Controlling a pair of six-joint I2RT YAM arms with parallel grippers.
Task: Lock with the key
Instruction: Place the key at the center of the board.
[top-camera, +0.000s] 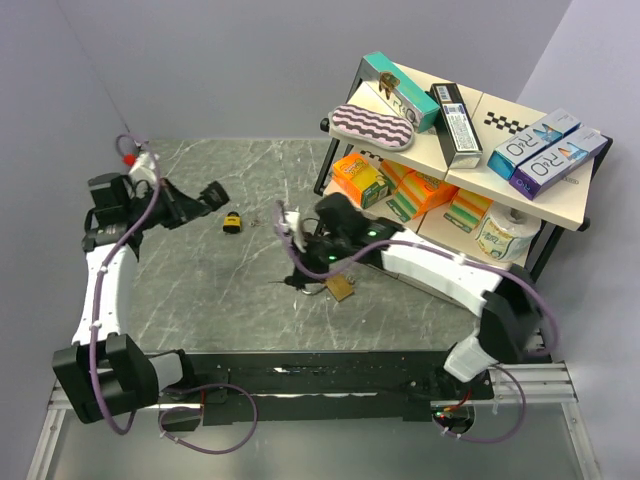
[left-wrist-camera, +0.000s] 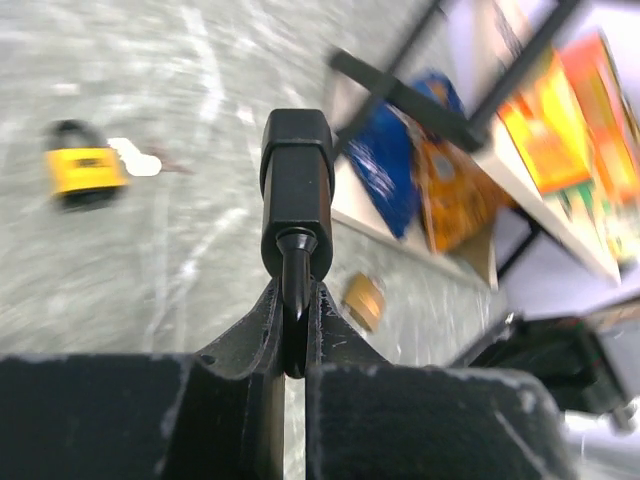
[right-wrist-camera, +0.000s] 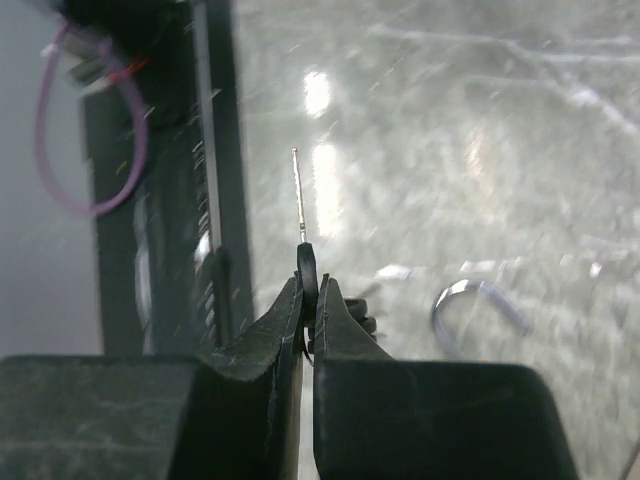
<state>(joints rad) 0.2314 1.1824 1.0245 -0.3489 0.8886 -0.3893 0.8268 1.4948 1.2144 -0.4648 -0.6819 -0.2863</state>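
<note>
– Starting with the biggest things, what sits on the marbled surface (top-camera: 200, 290)?
– A shelf (top-camera: 555, 205) stacked with boxes stands at the right edge, well clear of the work. Both arms reach toward the middle.
– And the right pincer (right-wrist-camera: 308, 285)?
– It is clamped on the dark head of the key (right-wrist-camera: 297, 200), so the thin blade juts straight out ahead of the fingertips. I judge it is held that way so the blade can go into a keyway.
– Where is the lock?
– The brass padlock (top-camera: 341, 288) lies on the surface just beside that pincer. The wrist view shows its curved shackle (right-wrist-camera: 470, 295) low to the right of the blade, so the key is not yet lined up with it.
– What about the left pincer (left-wrist-camera: 296, 300)?
– Its fingers are together on the stem of a black piece (left-wrist-camera: 297, 180); what that is, I cannot tell. It hangs near a yellow padlock (top-camera: 231, 222), apart from the brass one.
– Next?
– Probably moving the right pincer over to the left one, near the yellow padlock.
</note>
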